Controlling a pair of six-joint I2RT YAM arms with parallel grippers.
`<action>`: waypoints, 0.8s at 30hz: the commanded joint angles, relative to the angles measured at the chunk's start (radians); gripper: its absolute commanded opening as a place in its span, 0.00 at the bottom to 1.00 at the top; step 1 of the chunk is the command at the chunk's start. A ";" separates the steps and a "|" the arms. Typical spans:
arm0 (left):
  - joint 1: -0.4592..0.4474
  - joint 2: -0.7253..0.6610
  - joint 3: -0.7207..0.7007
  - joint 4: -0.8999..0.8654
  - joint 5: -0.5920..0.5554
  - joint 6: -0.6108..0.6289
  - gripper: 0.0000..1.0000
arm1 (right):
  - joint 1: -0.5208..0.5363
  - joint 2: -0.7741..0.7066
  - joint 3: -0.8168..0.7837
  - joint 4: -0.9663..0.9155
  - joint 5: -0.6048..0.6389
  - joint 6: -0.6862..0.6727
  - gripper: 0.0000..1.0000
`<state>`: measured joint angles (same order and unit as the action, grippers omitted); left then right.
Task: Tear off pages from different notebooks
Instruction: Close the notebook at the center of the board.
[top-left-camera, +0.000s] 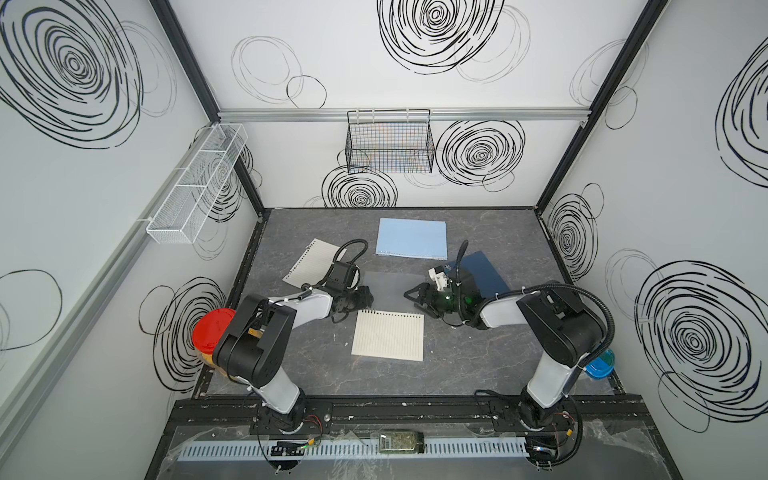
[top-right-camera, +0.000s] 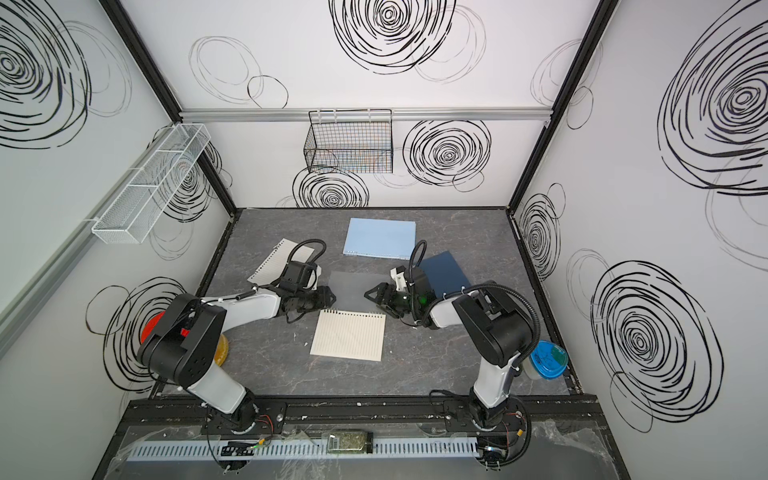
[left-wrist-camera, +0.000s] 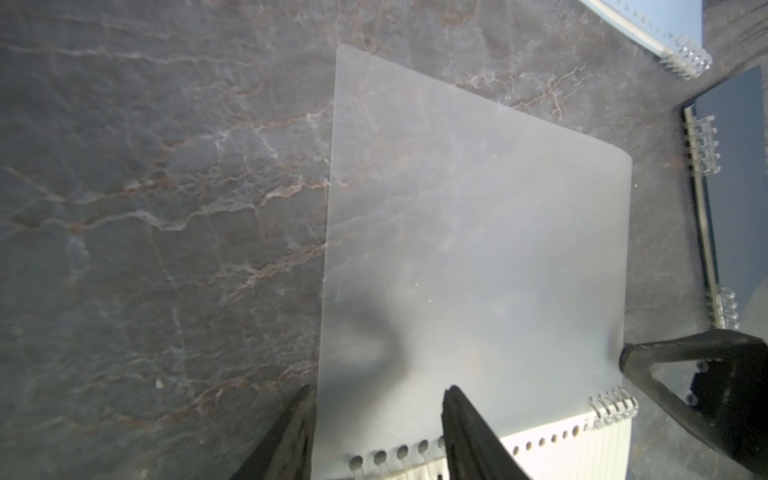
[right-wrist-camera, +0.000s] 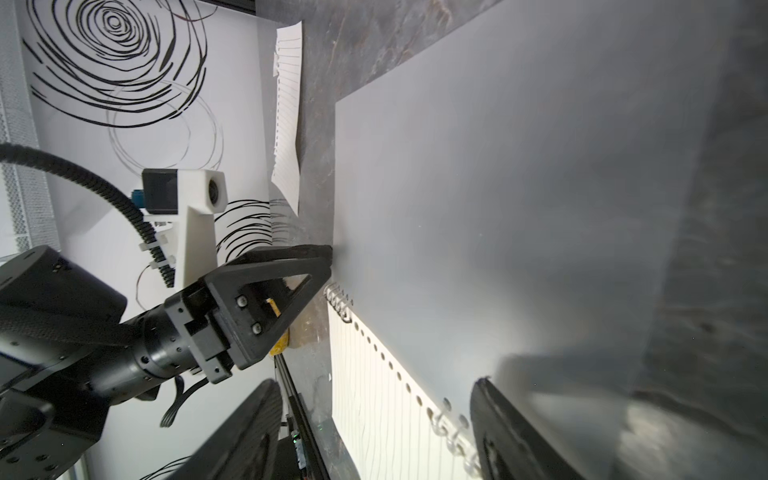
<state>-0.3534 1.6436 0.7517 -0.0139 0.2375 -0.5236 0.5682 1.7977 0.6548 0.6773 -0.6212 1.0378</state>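
tabletop (top-left-camera: 478, 365) of grey marble, swirl-printed white walls (top-left-camera: 353, 83)

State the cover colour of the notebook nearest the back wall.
Light blue notebook, clearest in a top view.

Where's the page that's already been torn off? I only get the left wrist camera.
Observer: The loose page lies flat to the left of the clear-covered notebook, farther back and apart from it.
Operator: Is the pale blue one open?
Observer: No, the light-blue notebook lies closed at the back.
Operator: Is anything held on the right?
Observer: No, the right gripper has its jaws apart over the clear-covered notebook's binding, holding nothing.
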 joint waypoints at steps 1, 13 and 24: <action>-0.010 0.047 -0.029 -0.056 0.016 -0.009 0.53 | 0.001 0.023 0.030 0.064 -0.045 0.024 0.74; 0.001 0.051 0.017 -0.124 -0.077 0.035 0.55 | 0.061 -0.121 0.119 -0.471 0.212 -0.219 0.74; 0.005 0.095 0.041 -0.138 -0.083 0.057 0.55 | 0.066 -0.186 0.049 -0.561 0.255 -0.187 0.74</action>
<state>-0.3550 1.6855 0.8154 -0.0612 0.1715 -0.4789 0.6319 1.6276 0.7349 0.1608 -0.3798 0.8337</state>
